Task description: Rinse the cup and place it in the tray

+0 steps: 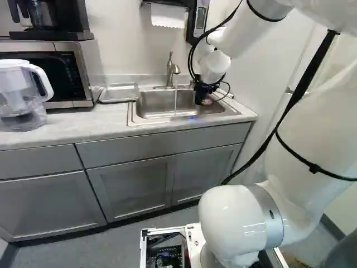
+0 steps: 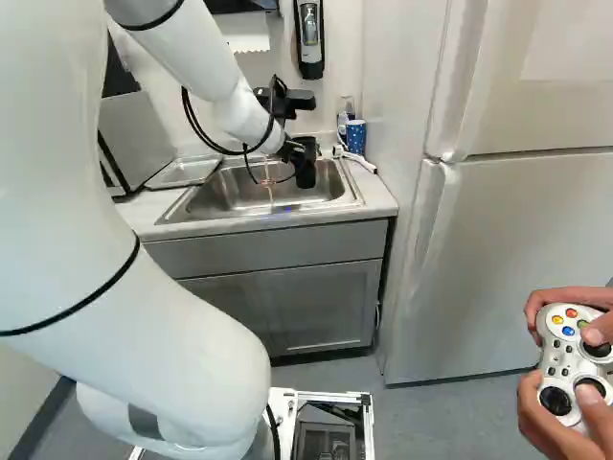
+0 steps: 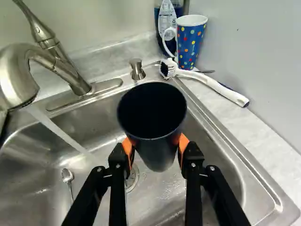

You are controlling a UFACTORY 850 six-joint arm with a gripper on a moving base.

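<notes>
Gripper [image 2: 295,154] holds cup [image 3: 157,153] — bottle [image 3: 170,46] bears label [image 3: 167,17].

You've got a lane along the worktop's [image 1: 83,125] front edge; faucet [image 3: 70,73] blocks the sink's [image 3: 37,165] back edge, mug [image 3: 189,44] and brush [image 3: 216,85] clog the worktop's back right corner.

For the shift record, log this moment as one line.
Black two-fingered gripper: shut on dark round cup | Cup: over steel sink, outside running water | Shallow silver tray: beside sink, without cup
</notes>
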